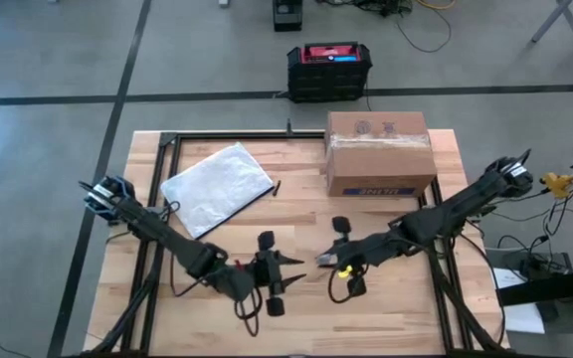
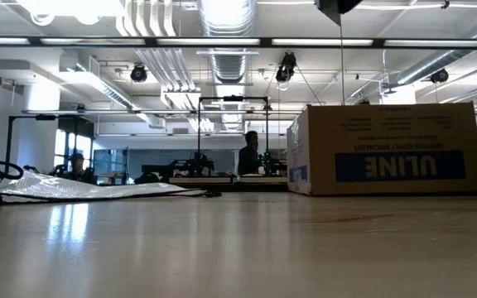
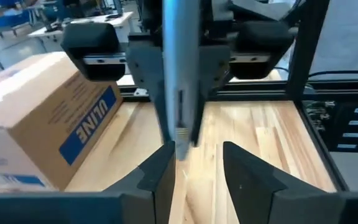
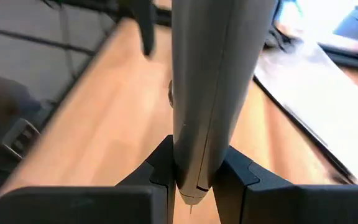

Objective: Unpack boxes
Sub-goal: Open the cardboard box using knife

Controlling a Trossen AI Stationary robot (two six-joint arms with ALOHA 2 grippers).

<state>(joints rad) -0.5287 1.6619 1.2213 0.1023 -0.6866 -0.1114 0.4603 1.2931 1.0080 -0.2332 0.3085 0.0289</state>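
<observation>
Brown ULINE cardboard box (image 1: 379,152) sitting upper right of center in the high view, flaps shut and taped, label side facing the arms; in the low view (image 2: 385,149) parked on the right with the print upside down. Left of it, a white plastic bag (image 1: 217,186) lying flat on the table (image 1: 386,308), well apart from the box. Black-and-red case (image 1: 329,70) off the table at top center, not in play. Lower middle of the high view: right gripper (image 1: 328,259) clamped on a slim grey tool (image 4: 207,87), looks like a box cutter or pen knife, tip poking out past the fingers. Left gripper (image 1: 288,269) facing it, jaws partly apart just short of the other end of the same tool (image 3: 180,74), not pinching it. Looks like a handoff or a blade-opening step before cutting tape. Best bet: keep the right grip firm, square the left fingers on the tool before any pulling, then carry it high over to the box seam.
</observation>
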